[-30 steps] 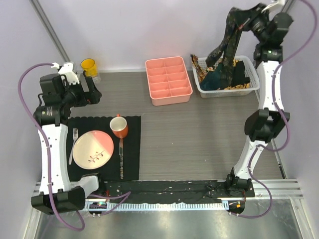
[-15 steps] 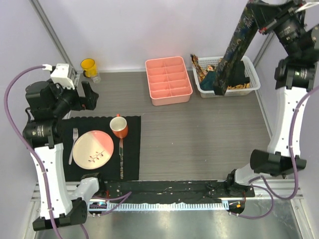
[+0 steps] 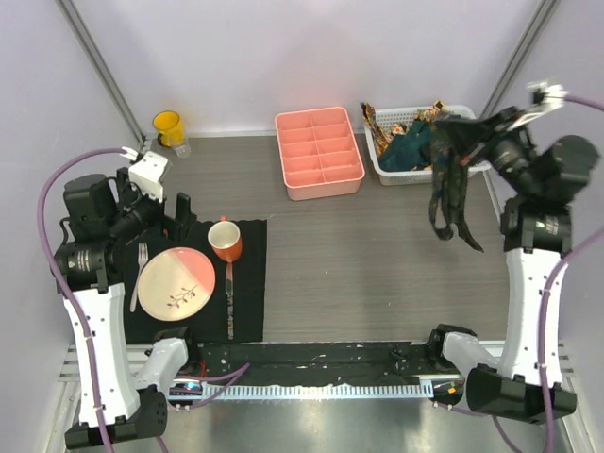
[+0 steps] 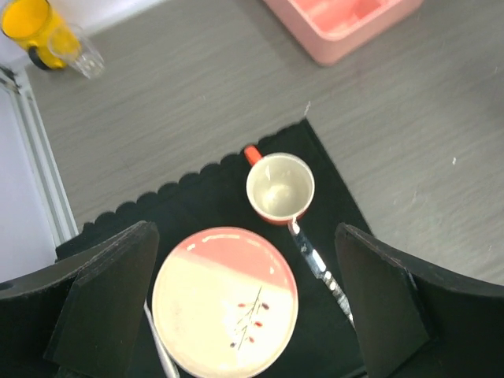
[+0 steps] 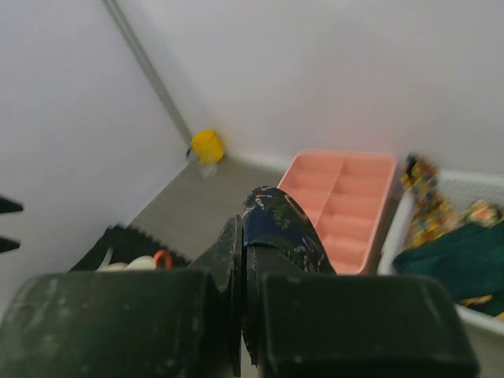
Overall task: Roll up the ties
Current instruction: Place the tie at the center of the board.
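Your right jaws are pressed onto the dark patterned tie – in the right wrist view its fabric curls up out of the narrow slit between the two fingers. From above, that tie hangs from the jaws in doubled folds, its loose lengths dangling over the bare desk just on the near side of the white basket. You cannot tell whether its lowest end touches the desk.

Inside the basket lie a teal tie and a gold-brown patterned tie, bunched together. Just left of the basket sits the pink compartment tray.

Your left jaws are spread wide and hold nothing. They hang above the black placemat – the left wrist view shows the pink-and-cream plate and the orange mug between the fingers. A knife lies to the right of the plate and below the mug, and a fork lies on the plate's left. At the far left corner of the desk stands a yellow cup with a clear glass touching it.
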Controlling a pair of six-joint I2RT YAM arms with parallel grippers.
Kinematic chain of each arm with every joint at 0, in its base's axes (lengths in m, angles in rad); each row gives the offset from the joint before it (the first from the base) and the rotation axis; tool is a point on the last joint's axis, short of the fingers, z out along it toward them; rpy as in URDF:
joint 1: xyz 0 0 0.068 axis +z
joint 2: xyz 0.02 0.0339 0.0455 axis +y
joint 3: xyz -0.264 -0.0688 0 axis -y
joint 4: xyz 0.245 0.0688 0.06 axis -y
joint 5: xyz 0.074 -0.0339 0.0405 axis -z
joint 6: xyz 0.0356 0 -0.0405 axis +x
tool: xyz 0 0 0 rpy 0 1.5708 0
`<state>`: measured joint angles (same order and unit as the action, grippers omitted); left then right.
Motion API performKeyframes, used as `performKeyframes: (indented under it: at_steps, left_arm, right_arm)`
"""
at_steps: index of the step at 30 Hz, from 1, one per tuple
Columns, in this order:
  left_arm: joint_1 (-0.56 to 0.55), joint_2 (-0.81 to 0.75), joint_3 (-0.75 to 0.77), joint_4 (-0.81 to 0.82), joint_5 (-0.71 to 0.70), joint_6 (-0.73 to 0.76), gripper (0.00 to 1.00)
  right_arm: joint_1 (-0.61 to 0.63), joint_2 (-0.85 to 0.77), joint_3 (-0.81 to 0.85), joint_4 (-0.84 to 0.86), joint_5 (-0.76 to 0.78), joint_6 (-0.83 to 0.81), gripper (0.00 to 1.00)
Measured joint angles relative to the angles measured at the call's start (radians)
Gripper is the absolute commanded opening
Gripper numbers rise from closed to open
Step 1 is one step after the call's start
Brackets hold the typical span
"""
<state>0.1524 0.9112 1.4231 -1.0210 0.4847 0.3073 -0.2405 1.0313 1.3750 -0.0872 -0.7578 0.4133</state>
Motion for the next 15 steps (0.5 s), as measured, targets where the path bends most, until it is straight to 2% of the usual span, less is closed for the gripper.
performKeyframes:
  at_steps: [2,3,4,5,8,11,15]
  left_arm:
    - [0.0,0.006,-0.012,-0.024,0.002,0.038,1.0]
    - [0.0,0.012,-0.018,-0.037,0.004,0.058,1.0]
    - [0.0,0.019,-0.023,-0.049,0.005,0.076,1.0]
    - [0.0,0.027,-0.027,-0.068,0.005,0.098,1.0]
    - [0.0,0.041,-0.028,-0.111,0.006,0.136,1.0]
    - [0.0,0.062,-0.015,-0.164,0.012,0.166,1.0]
    - [-0.003,0.111,0.029,-0.232,0.028,0.207,1.0]
  right_arm:
    - [0.088,0.027,-0.066,-0.016,0.003,-0.01,0.01]
    - [0.173,0.058,-0.113,-0.032,0.023,-0.015,0.07]
    - [0.237,0.079,-0.139,-0.041,0.028,-0.016,0.22]
    - [0.333,0.136,-0.18,-0.049,0.057,-0.019,0.49]
    - [0.559,0.299,-0.23,-0.128,0.099,-0.022,0.78]
    - [0.678,0.463,-0.175,-0.262,0.077,-0.073,0.83]
    - [0.624,0.58,-0.001,-0.525,0.08,-0.252,0.84]
